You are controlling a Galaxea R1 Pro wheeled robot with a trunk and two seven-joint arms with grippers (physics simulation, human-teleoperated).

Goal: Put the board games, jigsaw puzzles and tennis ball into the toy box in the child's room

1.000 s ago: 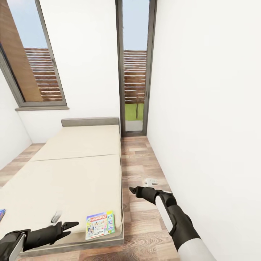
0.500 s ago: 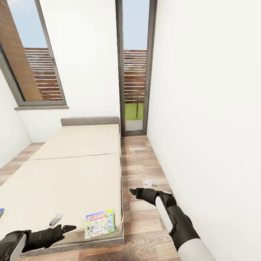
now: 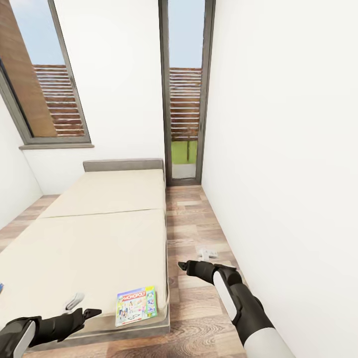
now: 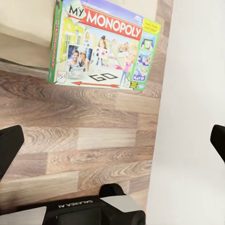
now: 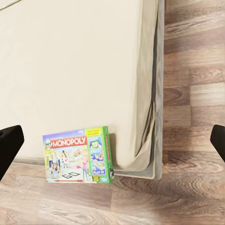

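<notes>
A Monopoly board game (image 3: 135, 306) lies flat on the near right corner of the beige bed (image 3: 99, 238); it also shows as the Monopoly box (image 4: 105, 44) and the box (image 5: 77, 155) in the wrist views. My left gripper (image 3: 88, 314) hovers low, just left of the box, open and empty, its fingertips (image 4: 9, 145) spread wide. Over the floor to the right of the bed, my right gripper (image 3: 184, 266) is open too, with dark fingertips (image 5: 9, 143) far apart. A blue sliver (image 3: 1, 287) at the bed's left edge may be another game.
A wooden floor strip (image 3: 194, 223) runs between the bed and the white right wall (image 3: 278, 174). A small white part of my right arm shows over the floor by the wall. A glass door (image 3: 185, 99) stands at the far end, a window (image 3: 44, 89) at the left.
My left gripper has drawn back toward the lower left, away from the Monopoly box. The right arm has sunk slightly. The whole view has shifted a little.
</notes>
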